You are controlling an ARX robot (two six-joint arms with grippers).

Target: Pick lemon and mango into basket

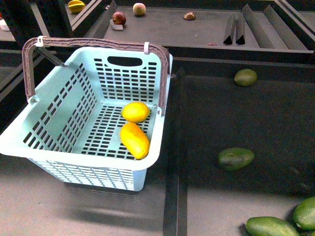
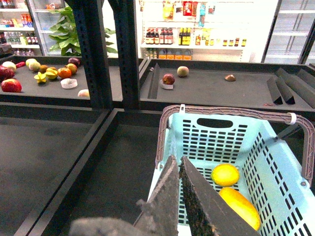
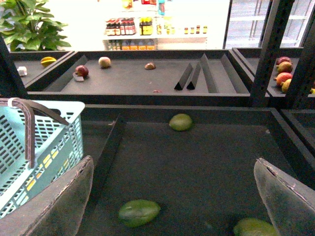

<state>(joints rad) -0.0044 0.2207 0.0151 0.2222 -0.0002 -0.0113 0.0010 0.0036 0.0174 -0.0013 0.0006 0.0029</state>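
The aqua basket (image 1: 59,108) with its grey-brown handle sits at the left of the front view. On its slotted floor lie the round yellow lemon (image 1: 135,111) and, touching it on the near side, the longer yellow-orange mango (image 1: 134,140). Neither arm shows in the front view. In the left wrist view my left gripper (image 2: 177,159) is shut and empty, short of the basket's (image 2: 275,162) near rim, with the lemon (image 2: 225,174) and mango (image 2: 239,207) beyond it. My right gripper (image 3: 174,169) is open and empty over the dark bin, away from the basket (image 3: 44,147).
Dark green oval fruits (image 1: 236,158) (image 1: 245,77) lie in the right bin (image 1: 275,123), more at the front right corner (image 1: 270,227). A raised divider (image 1: 176,147) separates this bin from the basket's side. Back shelves hold other fruit (image 1: 118,18) and dark wedge dividers (image 1: 235,29).
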